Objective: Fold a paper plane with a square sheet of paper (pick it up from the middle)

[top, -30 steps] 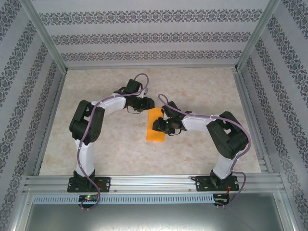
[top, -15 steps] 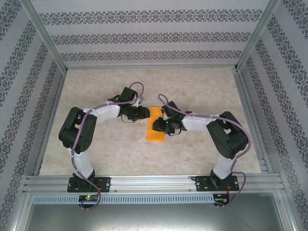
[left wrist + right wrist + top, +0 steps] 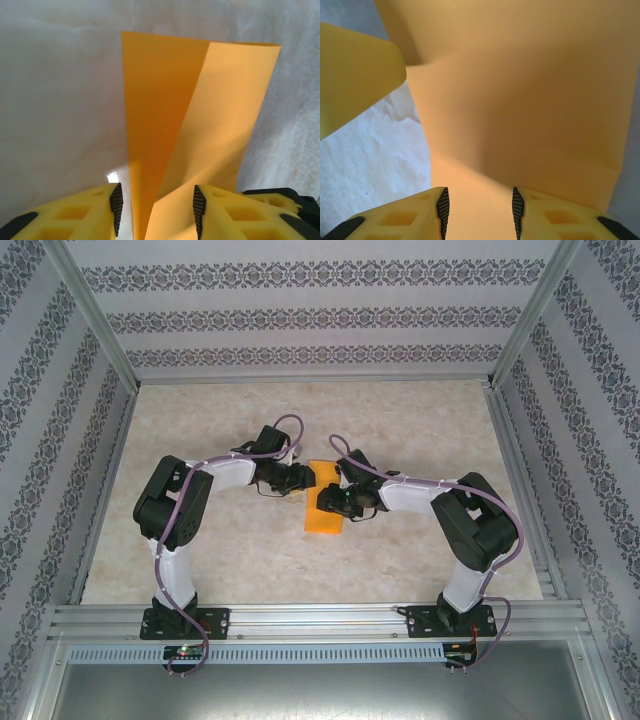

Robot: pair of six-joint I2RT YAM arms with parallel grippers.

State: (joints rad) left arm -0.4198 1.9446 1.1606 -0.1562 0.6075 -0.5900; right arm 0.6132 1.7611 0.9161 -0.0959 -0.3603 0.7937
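The square sheet of paper (image 3: 322,519) is bright orange and lies folded into a narrow strip on the table's middle. In the left wrist view the sheet (image 3: 200,100) shows a slanted flap folded over its right half. My left gripper (image 3: 305,478) sits at the strip's far left corner. Its jaws (image 3: 158,207) stand open, with the paper's edge running between them. My right gripper (image 3: 322,500) is low over the strip's middle. It is open too, its fingers (image 3: 477,210) straddling the orange surface (image 3: 520,90). A paper plane is out of view.
The marbled table top (image 3: 420,430) is ringed by patterned walls and an aluminium frame rail (image 3: 320,620) along the near edge. One yellow finger of the left gripper (image 3: 355,75) reaches into the right wrist view at the upper left.
The left arm has swung its gripper nearer, down to the paper's far left corner, and its elbow has shifted. The right arm and the paper have stayed still.
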